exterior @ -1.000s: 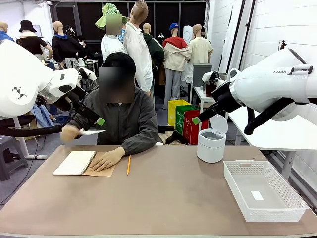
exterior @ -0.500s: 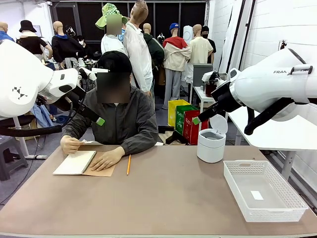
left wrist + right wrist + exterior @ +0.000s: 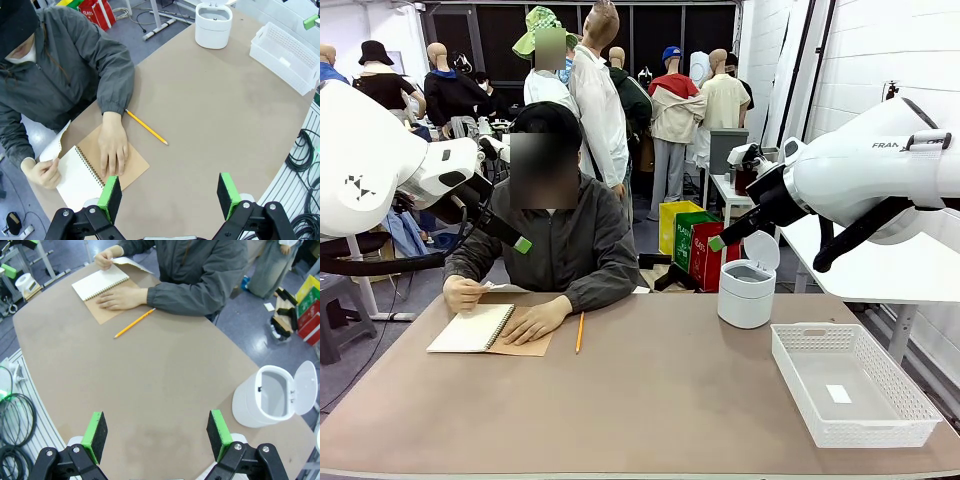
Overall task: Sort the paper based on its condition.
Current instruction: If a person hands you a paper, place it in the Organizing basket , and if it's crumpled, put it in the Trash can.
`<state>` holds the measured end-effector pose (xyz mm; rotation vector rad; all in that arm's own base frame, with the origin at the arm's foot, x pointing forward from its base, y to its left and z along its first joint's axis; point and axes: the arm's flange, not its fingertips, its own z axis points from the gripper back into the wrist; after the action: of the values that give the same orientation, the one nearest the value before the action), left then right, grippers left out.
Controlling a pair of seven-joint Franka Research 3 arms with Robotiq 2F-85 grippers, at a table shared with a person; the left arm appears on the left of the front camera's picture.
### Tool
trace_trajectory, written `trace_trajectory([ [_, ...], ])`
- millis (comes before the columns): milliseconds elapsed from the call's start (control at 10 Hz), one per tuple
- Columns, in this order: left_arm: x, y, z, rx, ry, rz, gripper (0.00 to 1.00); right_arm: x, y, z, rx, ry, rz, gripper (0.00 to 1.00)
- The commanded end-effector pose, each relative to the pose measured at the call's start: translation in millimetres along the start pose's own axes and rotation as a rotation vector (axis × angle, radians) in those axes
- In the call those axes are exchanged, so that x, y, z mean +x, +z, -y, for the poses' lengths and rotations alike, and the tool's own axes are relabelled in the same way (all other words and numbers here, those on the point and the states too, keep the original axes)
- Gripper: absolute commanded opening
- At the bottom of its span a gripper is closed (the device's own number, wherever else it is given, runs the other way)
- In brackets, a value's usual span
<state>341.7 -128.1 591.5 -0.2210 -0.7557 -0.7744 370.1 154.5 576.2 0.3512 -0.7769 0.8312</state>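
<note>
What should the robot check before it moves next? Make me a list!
1. Left jaws open, nothing in them: ok.
2. Right jaws open, nothing in them: ok.
3. Paper sheet offered to the robot: not ok, the person's hand holds it at the edge of the notebook.
4. Sheet torn free of the notebook: cannot tell.
5. Bin lid open: ok.
6. Basket has room: ok, a small slip lies in it and the rest is bare.
</note>
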Motion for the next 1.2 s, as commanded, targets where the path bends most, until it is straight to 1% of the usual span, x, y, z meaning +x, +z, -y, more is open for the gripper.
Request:
trace_trajectory([
  [0,1.3,1.6,-1.3,-0.005,0.001,-0.004,1.00,0.0,-0.5,-0.3,0.006,-0.001,0.002,1.00],
  [1100,1.3,1.6,-1.3,-0.005,0.001,-0.004,1.00,0.0,-0.5,-0.3,0.006,-0.001,0.002,1.00],
])
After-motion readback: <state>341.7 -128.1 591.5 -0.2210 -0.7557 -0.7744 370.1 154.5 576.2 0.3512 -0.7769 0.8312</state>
